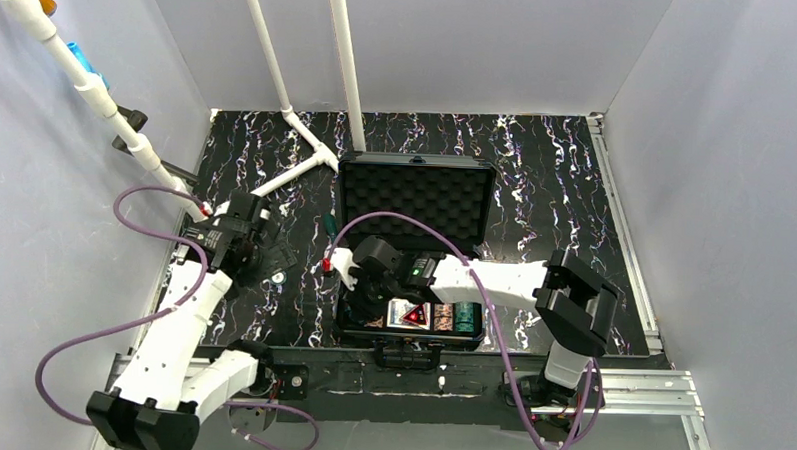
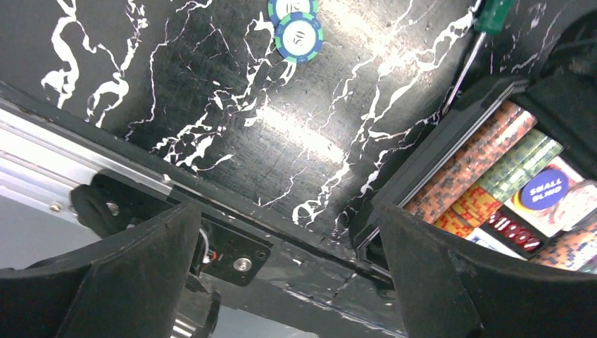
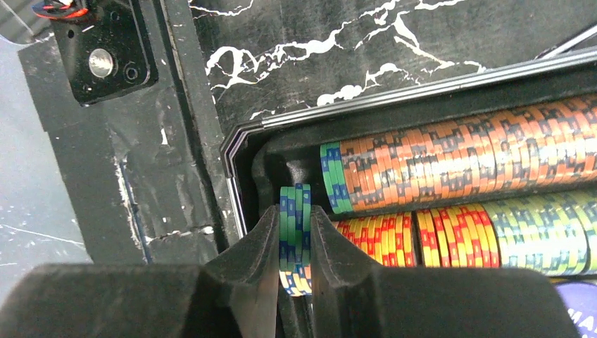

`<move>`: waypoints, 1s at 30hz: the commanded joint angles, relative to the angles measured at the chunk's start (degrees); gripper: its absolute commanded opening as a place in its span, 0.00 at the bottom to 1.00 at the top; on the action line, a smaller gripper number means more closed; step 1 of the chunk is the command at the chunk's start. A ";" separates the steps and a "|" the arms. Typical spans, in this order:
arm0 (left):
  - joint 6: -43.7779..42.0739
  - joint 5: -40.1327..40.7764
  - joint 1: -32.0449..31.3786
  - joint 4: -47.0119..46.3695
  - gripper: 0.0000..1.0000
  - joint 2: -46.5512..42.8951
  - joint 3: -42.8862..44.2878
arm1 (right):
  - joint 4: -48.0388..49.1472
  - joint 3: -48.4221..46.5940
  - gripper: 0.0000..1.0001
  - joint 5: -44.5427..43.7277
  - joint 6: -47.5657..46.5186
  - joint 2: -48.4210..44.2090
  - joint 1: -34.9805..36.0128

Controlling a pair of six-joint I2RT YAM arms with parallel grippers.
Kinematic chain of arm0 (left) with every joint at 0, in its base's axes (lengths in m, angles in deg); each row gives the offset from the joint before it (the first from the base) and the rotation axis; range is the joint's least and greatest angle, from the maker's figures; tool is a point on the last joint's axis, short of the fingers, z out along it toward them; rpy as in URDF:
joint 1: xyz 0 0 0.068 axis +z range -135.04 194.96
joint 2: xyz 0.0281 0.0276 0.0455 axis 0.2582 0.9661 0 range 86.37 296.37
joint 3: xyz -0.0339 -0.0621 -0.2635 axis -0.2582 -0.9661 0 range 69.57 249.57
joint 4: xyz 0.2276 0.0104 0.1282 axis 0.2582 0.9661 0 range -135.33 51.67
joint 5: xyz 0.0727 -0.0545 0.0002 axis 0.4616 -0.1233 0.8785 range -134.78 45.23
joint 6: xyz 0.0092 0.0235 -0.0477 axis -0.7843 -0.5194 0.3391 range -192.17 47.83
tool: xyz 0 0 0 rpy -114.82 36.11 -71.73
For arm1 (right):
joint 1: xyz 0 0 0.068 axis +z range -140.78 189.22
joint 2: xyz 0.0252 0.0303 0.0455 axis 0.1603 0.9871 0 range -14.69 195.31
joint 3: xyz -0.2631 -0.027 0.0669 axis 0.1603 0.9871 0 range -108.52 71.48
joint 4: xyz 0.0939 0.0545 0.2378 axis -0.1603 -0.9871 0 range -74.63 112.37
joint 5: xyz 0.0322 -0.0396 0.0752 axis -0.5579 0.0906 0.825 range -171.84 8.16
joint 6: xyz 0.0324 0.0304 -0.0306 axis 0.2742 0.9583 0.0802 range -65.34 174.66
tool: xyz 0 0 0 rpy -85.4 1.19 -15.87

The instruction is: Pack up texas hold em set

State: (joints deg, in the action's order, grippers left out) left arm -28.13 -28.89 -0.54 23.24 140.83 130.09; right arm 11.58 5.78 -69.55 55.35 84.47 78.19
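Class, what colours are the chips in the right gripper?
The chips are mostly green with blue edge stripes, clearest in the right wrist view.

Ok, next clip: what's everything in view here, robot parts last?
Case: one, black, open, foam-lined lid tipped back, centre of table.
Chip rows: several, orange, yellow-red and pale green, lying in the case.
Held chips: small stack, green-blue, at the left end of the case.
Loose chips: two, blue-white, on the table left of the case.
Small Blind button: one, purple, in the case.
Red triangle piece: one, red, in the case.
Screwdriver: one, green handle, on the table by the case's left edge.
Pipes: several, white, back of table.
Table: one, black with white marbling.
Left arm: white, jaws open over the table.
Right arm: white, jaws shut on the held chips.
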 commanded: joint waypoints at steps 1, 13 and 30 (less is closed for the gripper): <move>-3.99 -11.03 8.56 -3.70 0.98 0.92 -3.01 | -0.85 -4.12 0.01 -2.80 -4.22 1.07 0.73; -4.37 -26.37 20.96 -13.19 0.98 7.24 -11.53 | -1.25 -5.75 0.12 -15.48 -10.76 4.65 5.20; -3.09 -28.17 23.15 -17.02 0.98 13.21 -12.22 | -0.80 -5.25 0.48 -18.05 -10.80 2.69 6.47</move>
State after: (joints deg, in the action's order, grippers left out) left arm -31.59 -55.94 22.02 6.27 153.75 118.31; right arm 9.24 1.44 -86.98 44.67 88.18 84.68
